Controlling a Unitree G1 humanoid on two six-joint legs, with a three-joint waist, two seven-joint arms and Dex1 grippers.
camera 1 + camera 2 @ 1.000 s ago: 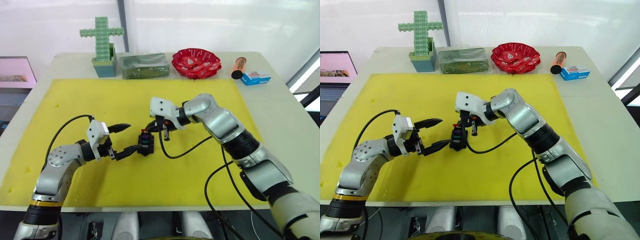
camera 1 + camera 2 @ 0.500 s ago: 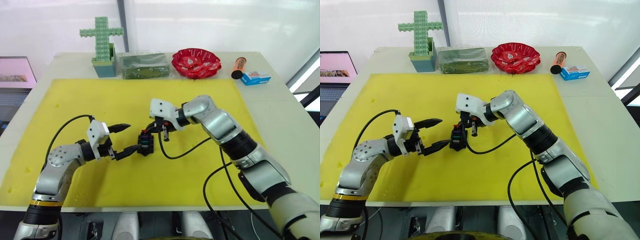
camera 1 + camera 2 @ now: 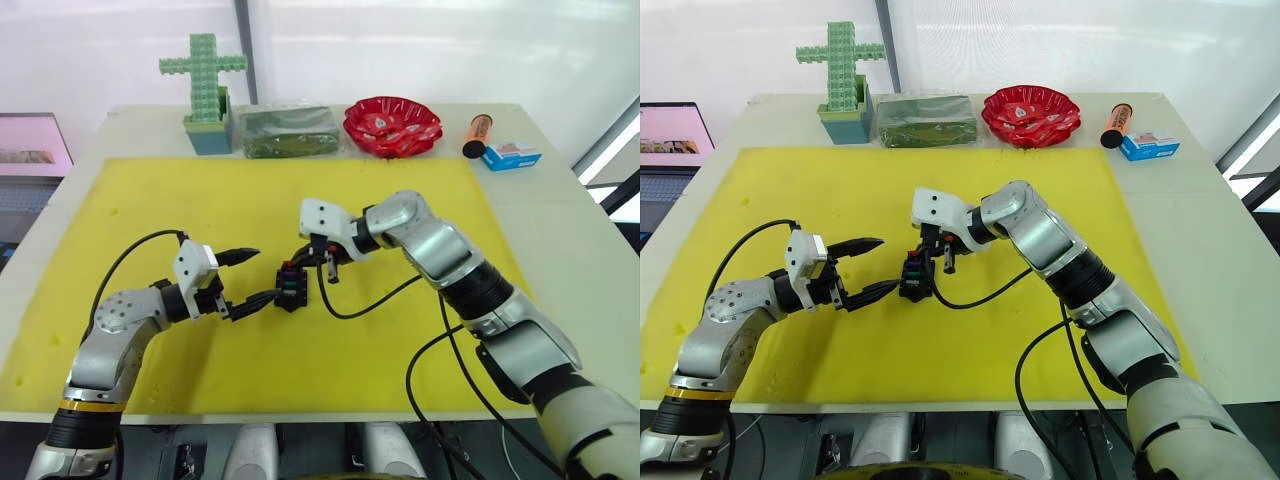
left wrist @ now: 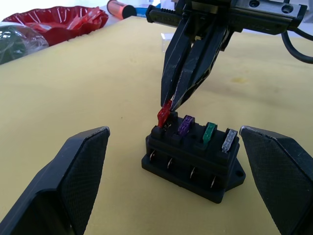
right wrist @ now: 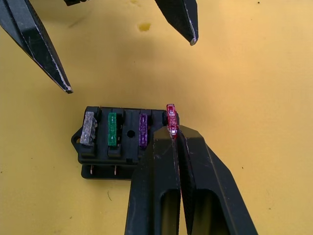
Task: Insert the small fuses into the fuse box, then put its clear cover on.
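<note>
We saw the right gripper [image 5: 172, 133] pinching the red fuse [image 4: 164, 115] at the end slot of the black fuse box [image 4: 191, 156] on the yellow mat [image 3: 400, 200], purple, green, grey fuses seated alongside, left gripper [image 3: 252, 279] spread wide beside the box.

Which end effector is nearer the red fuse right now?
Right. The right end effector is shut on the red fuse at the end slot of the fuse box. The left end effector is open, its fingers standing off either side of the box.
</note>
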